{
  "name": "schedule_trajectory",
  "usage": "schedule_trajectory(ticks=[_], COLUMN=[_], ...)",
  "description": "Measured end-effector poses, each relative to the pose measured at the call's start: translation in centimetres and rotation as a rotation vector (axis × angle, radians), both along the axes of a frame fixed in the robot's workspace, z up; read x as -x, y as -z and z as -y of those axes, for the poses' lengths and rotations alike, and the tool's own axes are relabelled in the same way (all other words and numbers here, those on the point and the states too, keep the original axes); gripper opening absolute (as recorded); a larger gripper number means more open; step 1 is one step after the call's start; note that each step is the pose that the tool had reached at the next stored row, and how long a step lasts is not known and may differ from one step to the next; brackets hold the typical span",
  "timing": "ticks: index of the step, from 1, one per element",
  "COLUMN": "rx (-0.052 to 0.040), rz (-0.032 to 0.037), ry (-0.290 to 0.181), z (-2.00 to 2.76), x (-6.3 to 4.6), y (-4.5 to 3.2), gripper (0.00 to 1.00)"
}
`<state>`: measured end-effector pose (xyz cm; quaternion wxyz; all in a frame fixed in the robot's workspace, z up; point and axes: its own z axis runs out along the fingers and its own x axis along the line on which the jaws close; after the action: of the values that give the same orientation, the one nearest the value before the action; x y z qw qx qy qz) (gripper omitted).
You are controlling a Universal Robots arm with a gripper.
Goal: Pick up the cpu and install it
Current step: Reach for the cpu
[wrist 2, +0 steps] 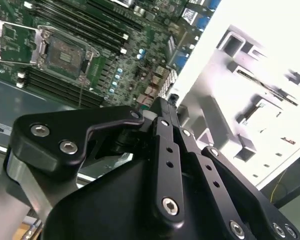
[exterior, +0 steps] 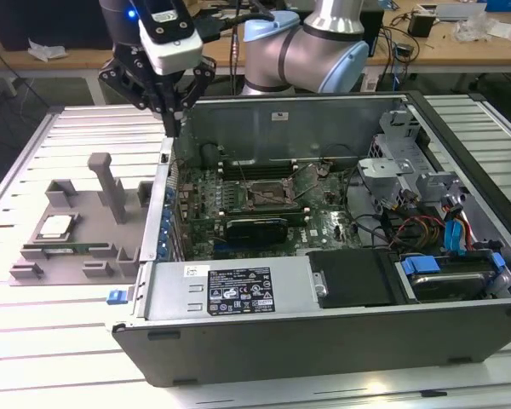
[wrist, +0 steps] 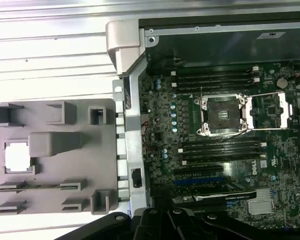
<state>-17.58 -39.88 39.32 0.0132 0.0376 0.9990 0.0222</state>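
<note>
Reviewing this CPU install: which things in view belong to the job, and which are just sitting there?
Job: cpu lying in the grey holder; open socket; gripper, shut, holding nothing.
Just lying about: memory stick in the same holder; power supply; blue cables.

Saw a table (exterior: 34, 358) of pale ribbed metal slats spread across the scene; found a grey moulded fixture (exterior: 102, 230) lying flat on it toward the exterior view's left, with upright posts and shallow pockets; found an open computer case (exterior: 341, 341) standing directly on the slats at the exterior view's right, just beside the fixture; could not tell whether the two touched; noted the same slats (wrist: 50, 60) in the first wrist view, far beyond the fixture (wrist: 65, 115).
</note>
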Motion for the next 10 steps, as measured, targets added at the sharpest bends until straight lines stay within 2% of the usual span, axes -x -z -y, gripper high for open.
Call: schedule_trajectory(ticks=[2, 4, 8, 10], rx=[-0.0004, -0.0006, -0.0006, -0.0005], rz=[0.0003, 0.0011, 0.0022, 0.0022], ry=[0.0, 0.0, 0.0, 0.0], z=[0.0, 0.0, 0.0, 0.0], x=[0.9, 2.4, 3.4, 4.4], y=[0.0, 0.0, 0.0, -0.01], gripper=[0.11, 0.11, 0.11, 0.11])
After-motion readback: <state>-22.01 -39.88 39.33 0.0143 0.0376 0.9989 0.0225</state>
